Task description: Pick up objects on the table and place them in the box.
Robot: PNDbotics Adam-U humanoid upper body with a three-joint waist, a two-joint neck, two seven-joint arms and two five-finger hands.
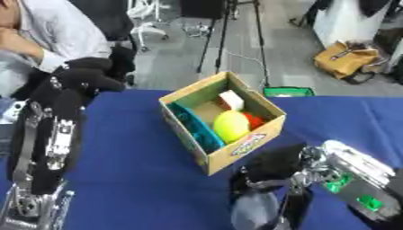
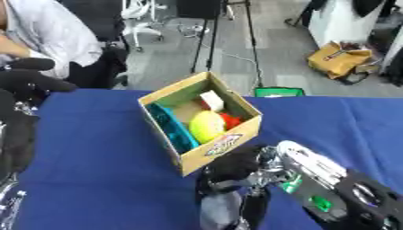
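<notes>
**Box holds four items; both hands off it**

Your one box [image 1: 223, 120] sits open on the blue desk [image 1: 141, 170], set askew. Counted inside: one teal piece [image 1: 195, 128] against the left wall, one yellow ball [image 1: 230, 126] in the middle, one red item [image 1: 253, 120] partly hidden beside the ball, one white block [image 1: 231, 99] at the far corner. Your right hand [image 1: 267, 179] hangs just in front of the box, fingers pointing down; apart or together, you cannot tell. Your left hand [image 1: 87, 75] is raised at the desk's left edge, fingers curled on nothing.
</notes>
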